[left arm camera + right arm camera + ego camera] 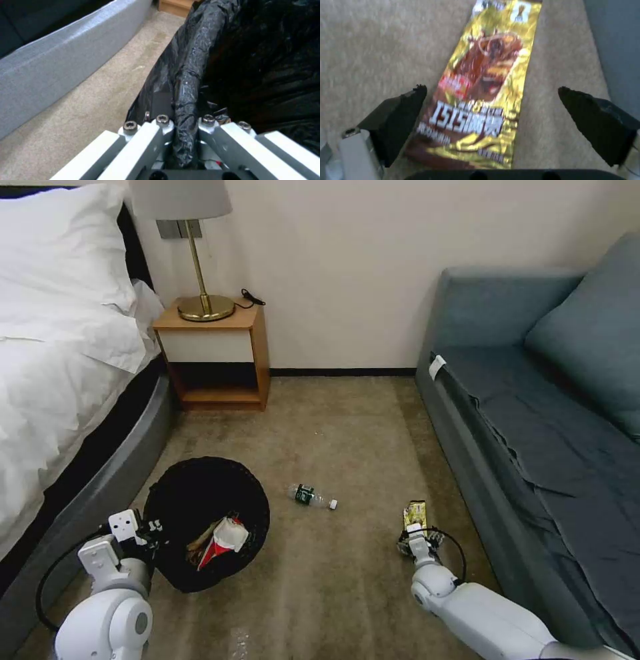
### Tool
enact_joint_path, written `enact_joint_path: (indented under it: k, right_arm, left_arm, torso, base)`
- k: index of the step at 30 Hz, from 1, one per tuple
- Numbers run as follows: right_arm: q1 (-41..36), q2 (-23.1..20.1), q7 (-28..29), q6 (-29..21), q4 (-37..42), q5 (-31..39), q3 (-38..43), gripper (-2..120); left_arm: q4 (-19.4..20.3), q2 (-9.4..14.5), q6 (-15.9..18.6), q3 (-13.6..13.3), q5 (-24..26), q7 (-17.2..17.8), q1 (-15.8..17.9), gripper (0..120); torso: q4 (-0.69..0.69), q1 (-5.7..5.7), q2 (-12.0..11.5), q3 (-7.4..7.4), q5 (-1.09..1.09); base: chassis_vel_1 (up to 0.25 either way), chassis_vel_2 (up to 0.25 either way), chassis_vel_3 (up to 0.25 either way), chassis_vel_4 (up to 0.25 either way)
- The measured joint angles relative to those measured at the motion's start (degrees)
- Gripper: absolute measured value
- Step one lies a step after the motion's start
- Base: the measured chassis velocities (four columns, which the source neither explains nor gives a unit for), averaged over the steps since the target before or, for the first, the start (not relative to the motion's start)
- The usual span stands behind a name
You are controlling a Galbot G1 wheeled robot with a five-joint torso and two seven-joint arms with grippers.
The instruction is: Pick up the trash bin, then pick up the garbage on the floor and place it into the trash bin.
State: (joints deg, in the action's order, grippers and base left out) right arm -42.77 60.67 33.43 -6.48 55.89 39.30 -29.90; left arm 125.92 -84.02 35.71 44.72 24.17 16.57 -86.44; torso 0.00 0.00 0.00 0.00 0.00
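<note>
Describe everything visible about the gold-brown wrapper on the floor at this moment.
The gold-brown wrapper is a long, flat, shiny foil packet, gold at the edges with a brown and red picture and white lettering. It lies flat on the beige carpet close beside the grey sofa base, apart from the clear bottle. The right gripper hovers just above it, black fingers spread wide on either side of its near end, not touching it as far as can be seen.

Your left hand (185, 140) is clamping the bin's (233, 62) bag-wrapped rim between its fingers (143, 140). The crinkly black liner is bunching in the grip. Beige carpet (100, 100) is lying beside it, with the grey bed base (60, 57) curving alongside.
</note>
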Motion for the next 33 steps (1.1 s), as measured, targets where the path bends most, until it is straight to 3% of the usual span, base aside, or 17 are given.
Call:
enact_joint_path:
  k: [16, 20, 21, 26, 29, 33]
  right_arm:
    - [-1.6, 0.9, -0.3, 0.5, -1.7, -0.2, 1.3, 100]
    - [-1.8, 0.9, -0.5, 0.6, -1.7, -0.2, 1.3, 92]
    - [-1.9, 0.9, -0.8, 0.8, -1.6, -0.2, 1.2, 82]
    - [-2.1, 0.8, -1.2, 0.9, -1.6, -0.2, 1.1, 69]
    - [-2.4, 0.7, -1.3, 0.9, -1.6, -0.2, 1.0, 54]
    - [-2.7, 0.7, -1.4, 0.9, -1.6, -0.1, 1.2, 45]
  left_arm:
    - [0.2, 0.0, -0.1, -0.2, 0.0, 0.0, 0.2, 2]
    - [0.3, 0.0, -0.1, -0.2, 0.0, 0.0, 0.2, 2]
    - [0.4, 0.0, -0.1, -0.2, 0.0, 0.0, 0.2, 2]
    - [0.5, 0.0, -0.1, -0.2, -0.1, 0.0, 0.3, 2]
    - [0.5, -0.1, -0.1, -0.2, -0.1, 0.0, 0.3, 2]
    - [0.4, -0.1, -0.1, -0.3, -0.1, 0.0, 0.3, 2]
  torso:
    - [0.01, -0.01, 0.0, -0.01, -0.04]
    - [0.0, -0.01, 0.0, -0.01, -0.03]
    - [0.01, -0.01, 0.0, -0.01, -0.01]
    - [0.03, -0.01, 0.0, -0.01, 0.02]
    - [0.05, -0.01, 0.0, -0.01, 0.04]
    - [0.06, -0.01, 0.0, -0.01, 0.04]
  base:
    - [0.0, 0.0, 0.0, 0.0]
    - [0.0, 0.0, 0.0, 0.0]
    - [0.0, 0.0, 0.0, 0.0]
    - [0.0, 0.0, 0.0, 0.0]
    - [0.0, 0.0, 0.0, 0.0]
    - [0.0, 0.0, 0.0, 0.0]
